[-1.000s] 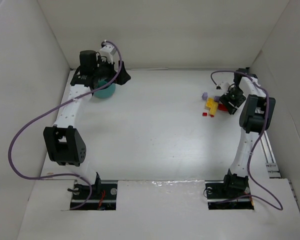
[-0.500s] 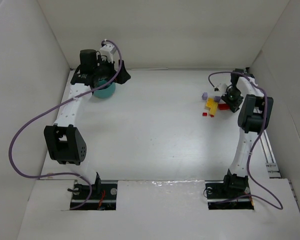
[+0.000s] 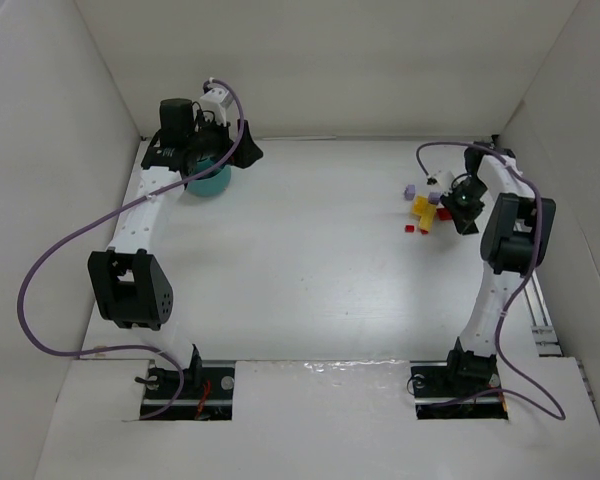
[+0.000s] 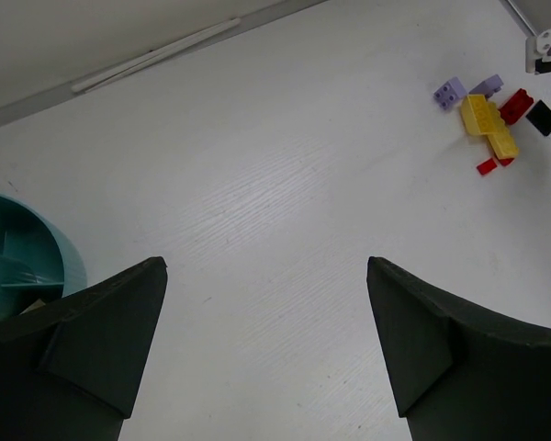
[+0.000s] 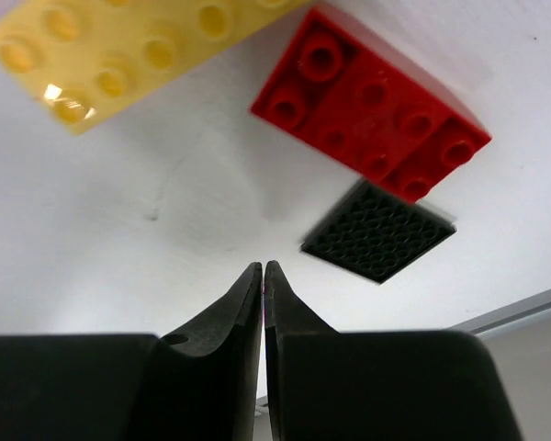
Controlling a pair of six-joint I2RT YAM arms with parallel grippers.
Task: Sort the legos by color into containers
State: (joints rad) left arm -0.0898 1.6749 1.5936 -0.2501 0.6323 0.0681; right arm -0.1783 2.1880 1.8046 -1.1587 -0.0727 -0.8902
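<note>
The legos (image 3: 425, 212) lie in a small pile at the back right: two yellow bricks (image 5: 129, 50), a red brick (image 5: 372, 115), pale purple ones (image 4: 450, 91) and two tiny red pieces (image 3: 410, 228). My right gripper (image 5: 263, 266) is shut with nothing between its fingers, its tips just short of the red brick. In the top view the right gripper (image 3: 454, 208) sits at the pile's right side. The teal bowl (image 3: 212, 183), with its divided inside (image 4: 18, 266), stands at the back left. My left gripper (image 4: 266, 266) hangs open over bare table beside the bowl.
A black textured square (image 5: 378, 230) lies flat on the table against the red brick. White walls close in the table on the left, back and right. A purple cable (image 3: 40, 280) loops off the left arm.
My right gripper has shut, with nothing in it, and its wrist has shifted a little beside the pile. The left arm and the bowl have not moved.
</note>
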